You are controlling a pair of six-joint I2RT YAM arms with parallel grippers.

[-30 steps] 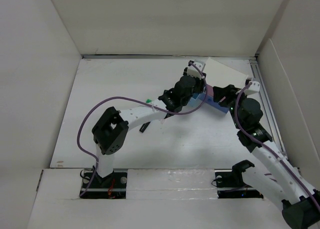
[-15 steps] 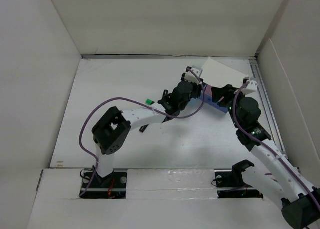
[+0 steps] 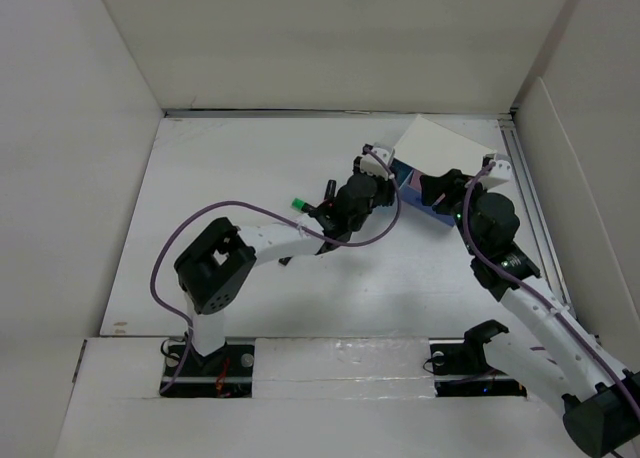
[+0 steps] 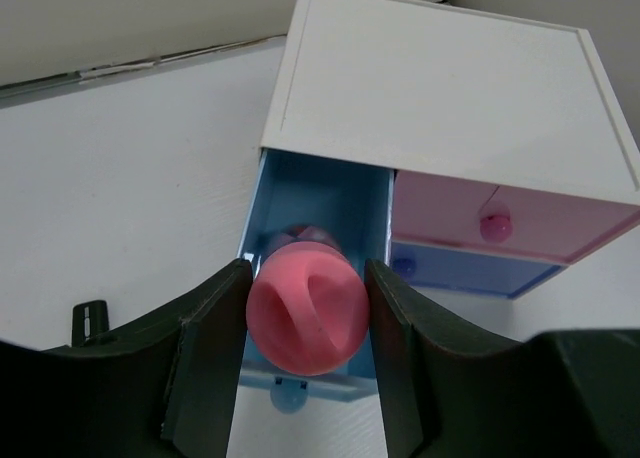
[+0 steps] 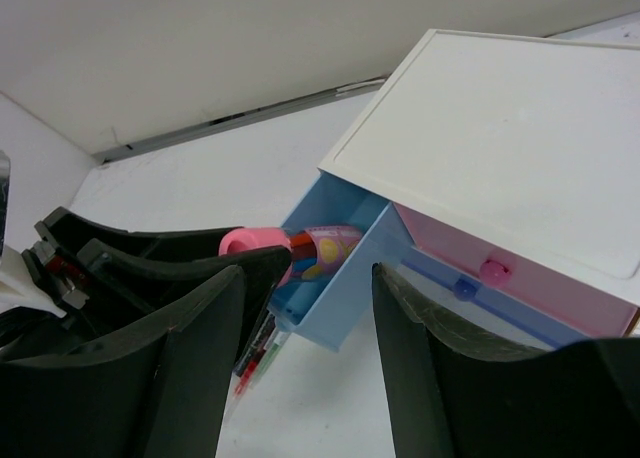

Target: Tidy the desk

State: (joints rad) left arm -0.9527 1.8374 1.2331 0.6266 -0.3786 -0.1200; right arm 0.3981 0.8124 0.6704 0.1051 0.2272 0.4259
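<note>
One pink-capped tube, maybe a glue stick, pinched by left tool over the open blue drawer, far-right on the table; light, rigid, slick, so grip mid-barrel. Right tool spread.

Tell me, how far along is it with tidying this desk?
Partway. Done: the blue drawer is pulled open. In hand: the left gripper holds a pink-capped tube over that drawer, not yet released. Left: a small green item lies loose on the desk, and the drawer needs closing. The right gripper hangs open, empty.
</note>
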